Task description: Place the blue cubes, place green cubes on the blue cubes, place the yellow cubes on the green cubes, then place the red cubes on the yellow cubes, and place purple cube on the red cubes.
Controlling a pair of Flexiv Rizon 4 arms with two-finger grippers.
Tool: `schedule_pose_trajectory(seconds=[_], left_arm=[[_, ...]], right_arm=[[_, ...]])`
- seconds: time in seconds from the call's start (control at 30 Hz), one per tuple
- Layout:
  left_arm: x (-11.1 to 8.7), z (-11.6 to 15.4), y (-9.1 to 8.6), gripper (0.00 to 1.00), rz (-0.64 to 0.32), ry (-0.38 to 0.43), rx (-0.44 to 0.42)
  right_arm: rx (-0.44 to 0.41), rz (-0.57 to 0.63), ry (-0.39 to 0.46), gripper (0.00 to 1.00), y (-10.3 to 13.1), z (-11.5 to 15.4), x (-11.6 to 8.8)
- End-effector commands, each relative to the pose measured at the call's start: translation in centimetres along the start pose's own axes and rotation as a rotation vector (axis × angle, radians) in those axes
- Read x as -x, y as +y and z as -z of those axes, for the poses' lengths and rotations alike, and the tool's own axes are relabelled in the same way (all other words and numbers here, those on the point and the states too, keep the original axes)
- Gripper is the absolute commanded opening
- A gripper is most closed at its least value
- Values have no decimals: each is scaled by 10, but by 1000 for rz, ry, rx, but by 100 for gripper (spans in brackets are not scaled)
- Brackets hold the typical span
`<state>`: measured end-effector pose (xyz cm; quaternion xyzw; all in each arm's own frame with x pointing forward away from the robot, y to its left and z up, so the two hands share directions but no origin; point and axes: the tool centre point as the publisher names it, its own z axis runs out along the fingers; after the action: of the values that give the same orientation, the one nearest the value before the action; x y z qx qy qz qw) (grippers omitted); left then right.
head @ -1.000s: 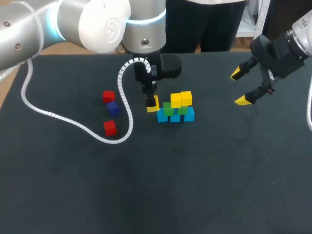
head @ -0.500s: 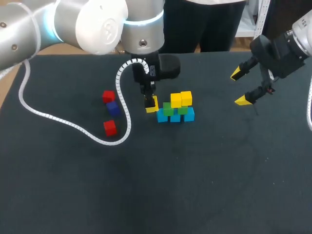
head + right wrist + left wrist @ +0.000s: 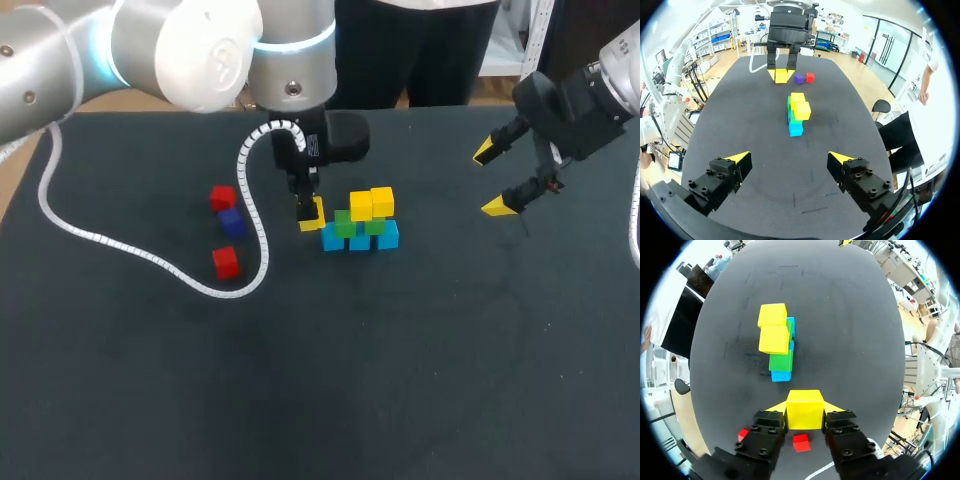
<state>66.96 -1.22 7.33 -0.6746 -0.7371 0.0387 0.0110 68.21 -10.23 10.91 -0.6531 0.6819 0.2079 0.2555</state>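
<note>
A stack (image 3: pixel 360 222) stands mid-table: blue cubes (image 3: pixel 360 238) at the base, green cubes (image 3: pixel 345 224) on them, two yellow cubes (image 3: pixel 372 203) on top. My left gripper (image 3: pixel 311 213) hangs just left of the stack, shut on a third yellow cube (image 3: pixel 804 409) that sits between its fingers, with the stack (image 3: pixel 777 345) ahead of it. Two red cubes (image 3: pixel 224 198) (image 3: pixel 226 262) and a purple cube (image 3: pixel 232 221) lie on the table to the left. My right gripper (image 3: pixel 495 180) is open and empty at the far right, well away from the stack (image 3: pixel 797 114).
The left arm's white ribbed cable (image 3: pixel 150 255) loops over the black table (image 3: pixel 400 380) past the red and purple cubes. A person stands behind the table's far edge, not reaching over it.
The left arm shifted very slightly to the left with its yellow cube. The right arm has not moved.
</note>
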Motion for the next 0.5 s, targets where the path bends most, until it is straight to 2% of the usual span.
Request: schedule_pose_trajectory(seconds=[0.03, 0.5], left_arm=[[-1, 1, 2, 0, 5, 37, -11], [4, 7, 2, 0, 61, 87, 3]], right_arm=[[-2, 1, -2, 100, 1, 0, 0], [-2, 1, -2, 100, 1, 0, 0]])
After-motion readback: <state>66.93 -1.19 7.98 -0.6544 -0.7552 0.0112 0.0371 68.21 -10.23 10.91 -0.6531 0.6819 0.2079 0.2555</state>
